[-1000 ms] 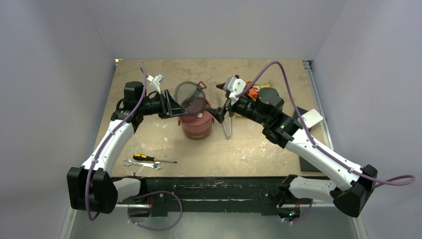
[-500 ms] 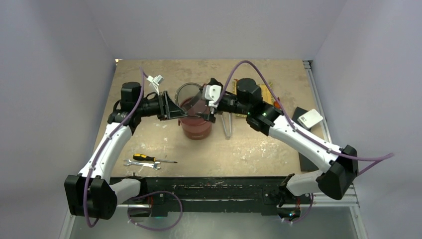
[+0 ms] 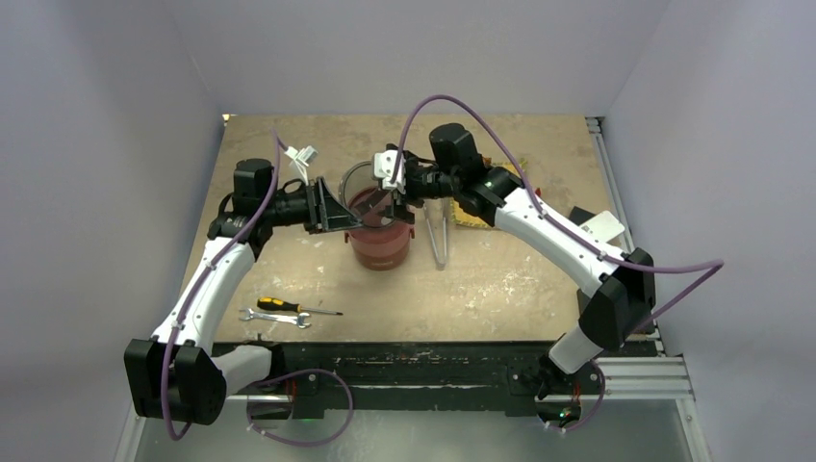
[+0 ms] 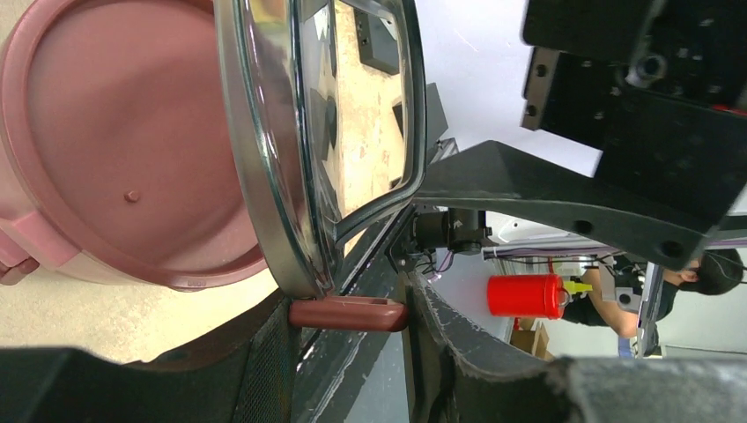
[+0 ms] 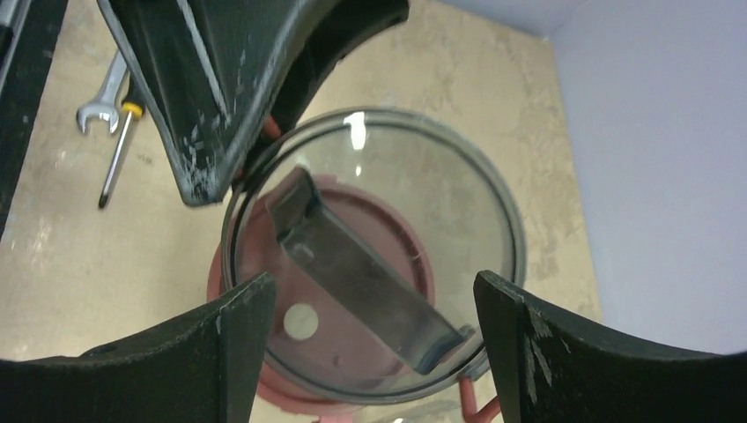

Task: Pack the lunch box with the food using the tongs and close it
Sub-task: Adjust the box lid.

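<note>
The dusty-red lunch box (image 3: 380, 245) stands mid-table with a flat red disc lid (image 4: 114, 159) on it. Its dark see-through top lid (image 3: 362, 183) hangs tilted just above the box. My left gripper (image 3: 332, 207) is shut on the lid's red side handle (image 4: 348, 314). My right gripper (image 3: 392, 191) is open, its fingers (image 5: 185, 352) over the top lid (image 5: 379, 256) without touching it. The lid's dark bar handle (image 5: 352, 264) lies between the jaws. The silver tongs (image 3: 439, 241) lie on the table right of the box. No food is in view.
A screwdriver (image 3: 289, 306) and a small wrench (image 3: 274, 318) lie at the front left. A yellow woven mat (image 3: 478, 214) is partly hidden under my right arm. A dark block with a white piece (image 3: 601, 227) sits at the right edge.
My right arm came down and turned its gripper, shifting a little left over the tilted top lid, with its jaws still wide. The left gripper and the lid stayed put.
</note>
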Available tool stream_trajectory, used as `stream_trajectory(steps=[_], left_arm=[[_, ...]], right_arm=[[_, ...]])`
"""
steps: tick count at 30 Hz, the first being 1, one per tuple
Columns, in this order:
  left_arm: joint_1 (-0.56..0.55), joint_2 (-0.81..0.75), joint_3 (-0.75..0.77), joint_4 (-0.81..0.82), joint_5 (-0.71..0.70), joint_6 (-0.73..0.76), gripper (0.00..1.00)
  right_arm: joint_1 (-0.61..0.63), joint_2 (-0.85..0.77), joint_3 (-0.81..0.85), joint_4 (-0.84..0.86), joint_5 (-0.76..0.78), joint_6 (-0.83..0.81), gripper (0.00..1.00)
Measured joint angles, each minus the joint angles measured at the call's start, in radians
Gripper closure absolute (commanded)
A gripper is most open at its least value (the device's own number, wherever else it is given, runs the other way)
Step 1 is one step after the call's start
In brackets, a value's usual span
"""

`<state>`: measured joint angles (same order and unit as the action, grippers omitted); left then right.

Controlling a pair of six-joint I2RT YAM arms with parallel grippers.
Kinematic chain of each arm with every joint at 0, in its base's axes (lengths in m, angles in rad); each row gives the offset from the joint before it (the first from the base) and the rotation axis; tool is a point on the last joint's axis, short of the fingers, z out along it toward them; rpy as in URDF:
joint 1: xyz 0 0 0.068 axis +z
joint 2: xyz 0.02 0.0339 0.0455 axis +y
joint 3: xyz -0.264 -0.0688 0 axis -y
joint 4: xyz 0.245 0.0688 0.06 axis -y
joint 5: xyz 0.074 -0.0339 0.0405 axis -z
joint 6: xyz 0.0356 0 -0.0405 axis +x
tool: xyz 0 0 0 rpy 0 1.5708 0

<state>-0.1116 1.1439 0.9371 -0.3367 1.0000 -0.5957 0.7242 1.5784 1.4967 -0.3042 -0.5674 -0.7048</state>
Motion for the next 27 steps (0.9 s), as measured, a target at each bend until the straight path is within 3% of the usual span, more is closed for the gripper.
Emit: stream_trajectory(steps=[5,15,20,24,27], left_arm=[[0.000,0.000,0.004,-0.016,0.001,0.014,0.87],[0.014,0.001,0.011,-0.043,-0.003,0.014,0.85],[0.031,0.013,0.048,-0.009,-0.061,0.018,0.80],[0.027,0.043,0.061,-0.001,-0.069,0.034,0.67],[0.023,0.065,0.072,-0.005,-0.097,0.056,0.47]], right_arm=[[-0.011,0.040,0.020,-0.079,-0.005,-0.039,0.27],[-0.019,0.057,0.028,-0.115,0.000,-0.071,0.76],[-0.019,0.050,0.012,-0.136,0.000,-0.071,0.89],[-0.019,0.016,-0.046,-0.080,0.027,-0.035,0.95],[-0.016,-0.001,-0.084,-0.026,0.064,0.011,0.99]])
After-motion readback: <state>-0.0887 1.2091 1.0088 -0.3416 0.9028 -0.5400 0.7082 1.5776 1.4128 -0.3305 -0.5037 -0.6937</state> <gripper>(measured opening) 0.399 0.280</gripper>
